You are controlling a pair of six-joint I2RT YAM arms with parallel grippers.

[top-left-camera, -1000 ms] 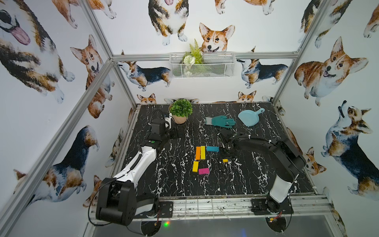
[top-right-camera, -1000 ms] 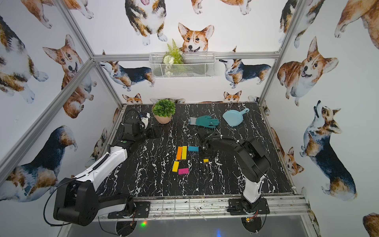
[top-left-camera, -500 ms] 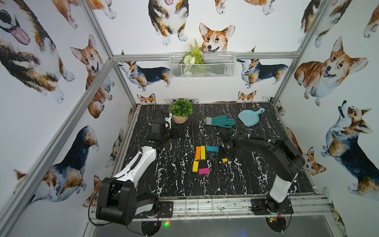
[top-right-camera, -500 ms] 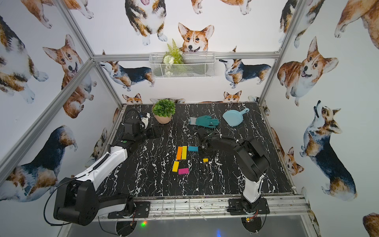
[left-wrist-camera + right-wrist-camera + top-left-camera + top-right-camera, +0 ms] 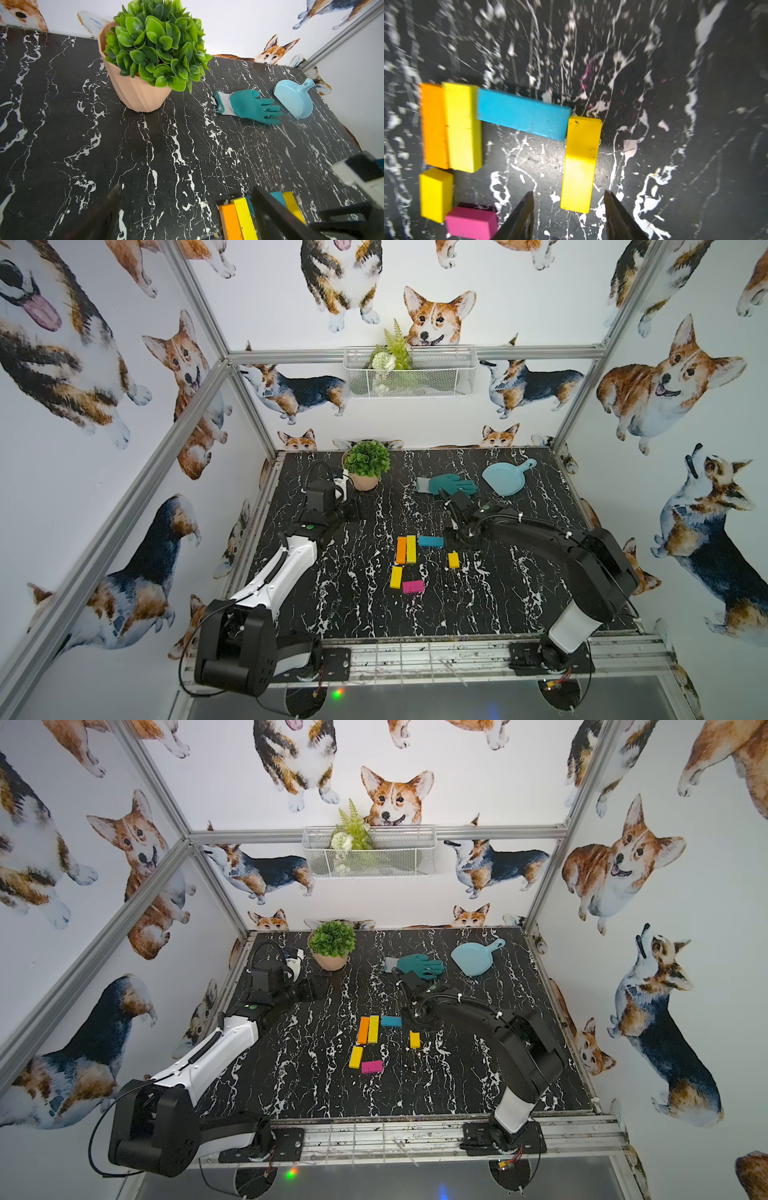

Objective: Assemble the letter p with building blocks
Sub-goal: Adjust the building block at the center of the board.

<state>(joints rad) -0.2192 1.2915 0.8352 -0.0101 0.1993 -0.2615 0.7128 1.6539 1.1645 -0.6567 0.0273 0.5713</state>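
The building blocks lie in the middle of the black marble table (image 5: 357, 614). An orange block (image 5: 401, 549) and a yellow block (image 5: 411, 549) lie side by side, and a teal-blue block (image 5: 430, 541) runs sideways from their far end. Another yellow block (image 5: 579, 164) lies at the teal block's free end, its near end between the open fingers of my right gripper (image 5: 569, 199) without touching them. A third yellow block (image 5: 396, 576) and a magenta block (image 5: 413, 586) lie nearer the front. My left gripper (image 5: 186, 191) is open and empty, back left near the plant.
A potted plant (image 5: 368, 464) stands at the back left. A teal glove (image 5: 451, 484) and a light-blue toy pan (image 5: 505, 477) lie at the back right, just behind the right arm's wrist. Aluminium frame posts and walls close in the table.
My right gripper's jaws have spread apart and let go of the yellow block, which now rests on the table by the teal block. The left arm has not moved.
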